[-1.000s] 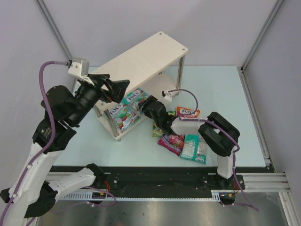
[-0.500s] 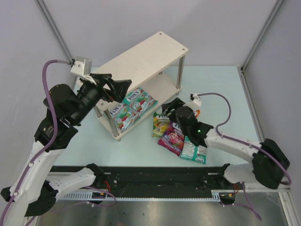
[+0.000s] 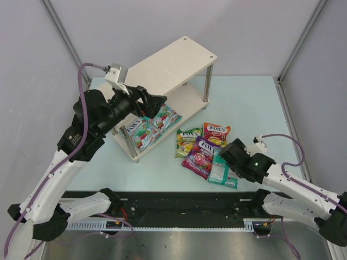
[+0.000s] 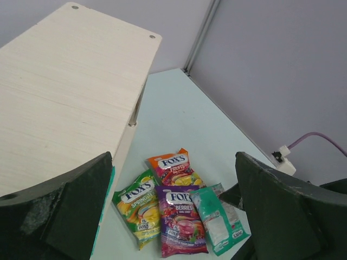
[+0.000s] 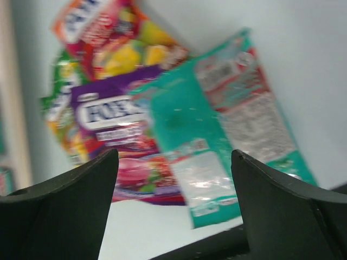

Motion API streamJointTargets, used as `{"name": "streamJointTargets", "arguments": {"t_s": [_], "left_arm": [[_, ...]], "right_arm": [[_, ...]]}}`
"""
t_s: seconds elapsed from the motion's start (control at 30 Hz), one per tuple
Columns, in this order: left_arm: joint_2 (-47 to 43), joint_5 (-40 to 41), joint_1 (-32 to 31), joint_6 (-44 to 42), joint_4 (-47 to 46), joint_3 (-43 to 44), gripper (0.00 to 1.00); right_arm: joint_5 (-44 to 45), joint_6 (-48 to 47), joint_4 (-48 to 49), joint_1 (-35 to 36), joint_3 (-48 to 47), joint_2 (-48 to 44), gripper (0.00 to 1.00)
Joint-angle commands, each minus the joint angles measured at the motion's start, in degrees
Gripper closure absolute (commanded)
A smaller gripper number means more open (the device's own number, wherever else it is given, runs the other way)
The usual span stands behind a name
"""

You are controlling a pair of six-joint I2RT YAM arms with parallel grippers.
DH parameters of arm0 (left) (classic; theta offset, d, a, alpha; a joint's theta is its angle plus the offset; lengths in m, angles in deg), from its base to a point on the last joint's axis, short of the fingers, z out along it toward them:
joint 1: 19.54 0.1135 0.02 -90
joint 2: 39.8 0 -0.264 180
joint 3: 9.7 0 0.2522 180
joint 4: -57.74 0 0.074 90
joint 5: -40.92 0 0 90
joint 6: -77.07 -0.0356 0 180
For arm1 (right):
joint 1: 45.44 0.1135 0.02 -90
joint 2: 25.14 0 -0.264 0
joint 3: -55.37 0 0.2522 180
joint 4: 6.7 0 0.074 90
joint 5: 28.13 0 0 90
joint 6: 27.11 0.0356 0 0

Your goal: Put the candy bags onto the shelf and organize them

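Observation:
The pale wood shelf (image 3: 162,67) stands at the back left of the table. Two teal candy bags (image 3: 144,133) (image 3: 164,116) lie on its lower board. On the table lie a green-yellow bag (image 3: 186,142), a red-orange bag (image 3: 216,134), a purple bag (image 3: 199,157) and a face-down teal bag (image 3: 219,171). My left gripper (image 3: 157,103) is open and empty above the shelf's front edge. In the left wrist view it (image 4: 173,211) looks down on the four table bags. My right gripper (image 3: 228,154) is open and empty just above the teal table bag (image 5: 217,135).
The shelf's metal posts (image 3: 207,89) stand at its corners. The table's right rail (image 3: 293,130) runs along the right side. A black rail (image 3: 179,208) runs along the near edge. Grey walls close the back and both sides.
My right arm has pulled back from the shelf to the right and near side, ending over the teal table bag. My left gripper has moved right along the shelf front.

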Motion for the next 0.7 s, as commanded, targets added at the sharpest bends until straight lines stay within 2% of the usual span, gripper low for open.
{"name": "streamJointTargets", "arguments": {"t_s": [0.0,0.2,0.4,0.47,0.5,0.57,0.6,0.67], "left_arm": [[-0.1,-3.49,0.19,2.41,-3.79,-0.25,0.0],[-0.54,-3.23,0.19,2.15,-3.35,-0.43,0.0],[-0.8,-2.88,0.19,1.97,-3.27,-0.78,0.0],[-0.89,-2.97,0.19,2.06,-3.79,-1.22,0.0],[-0.89,-3.14,0.19,2.15,-3.79,-1.31,0.0],[-0.89,-3.32,0.1,2.41,-4.23,-1.66,0.0],[-0.8,-3.4,0.19,2.41,-4.23,-1.83,0.0],[-0.72,-3.49,0.19,2.5,-4.5,-2.01,0.0]], "right_arm": [[-1.13,10.92,-11.39,0.3,3.42,1.53,0.11],[-4.73,4.17,-1.73,-1.9,7.98,5.3,0.13],[-7.82,-1.47,8.82,-2.17,12.03,4.96,0.2],[-8.26,-2.7,10.93,-2.08,13.44,3.91,0.26],[-8.09,-2.88,11.12,-2.17,13.88,3.38,0.3],[-7.65,-2.79,10.6,-2.25,14.67,1.63,0.46],[-7.38,-3.14,10.24,-2.17,14.67,0.66,0.63],[-6.25,-4.1,9.36,-1.99,14.67,-3.11,0.81]]}}
